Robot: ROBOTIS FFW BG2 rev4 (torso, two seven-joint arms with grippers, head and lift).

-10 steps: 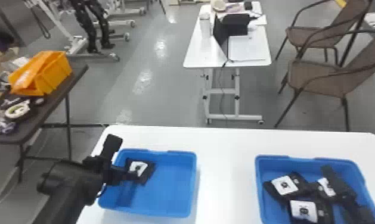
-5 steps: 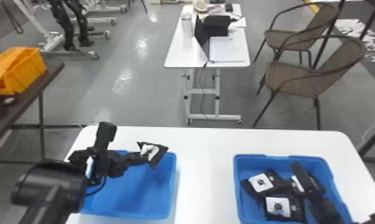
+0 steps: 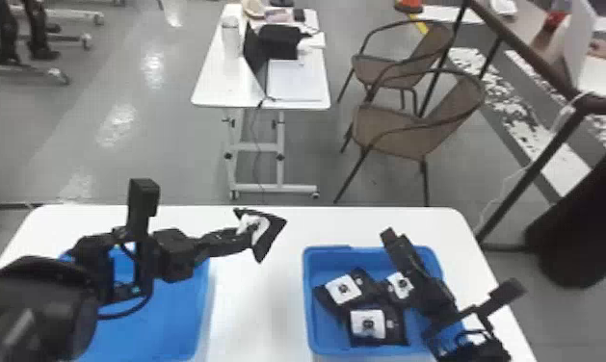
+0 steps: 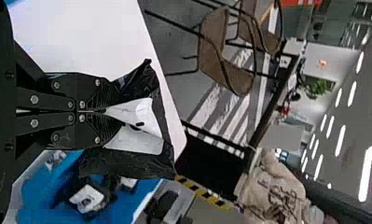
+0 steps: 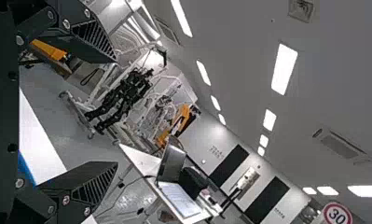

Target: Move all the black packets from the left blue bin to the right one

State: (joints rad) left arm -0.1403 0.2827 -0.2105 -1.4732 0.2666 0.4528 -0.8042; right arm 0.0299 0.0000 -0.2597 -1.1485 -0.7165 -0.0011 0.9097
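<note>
My left gripper (image 3: 248, 236) is shut on a black packet (image 3: 270, 235), held above the white table between the two bins. In the left wrist view the left gripper (image 4: 102, 111) pinches that packet (image 4: 148, 161) by its edge, over its white label. The left blue bin (image 3: 203, 308) is partly behind the left arm. Inside the right blue bin (image 3: 309, 293) lie several black packets (image 3: 378, 339). My right gripper (image 3: 395, 240) is over that bin's right part; in the right wrist view the right gripper (image 5: 116, 112) stands open with nothing between its fingers.
The white table (image 3: 256, 308) carries both bins. Behind it stand a small white desk (image 3: 210, 82) with a laptop and brown chairs (image 3: 412, 125). A dark frame (image 3: 528, 178) rises beyond the table's right side.
The left gripper has lifted the packet out of the left bin and carried it right. The head view has shifted to the right, and more of the right arm shows.
</note>
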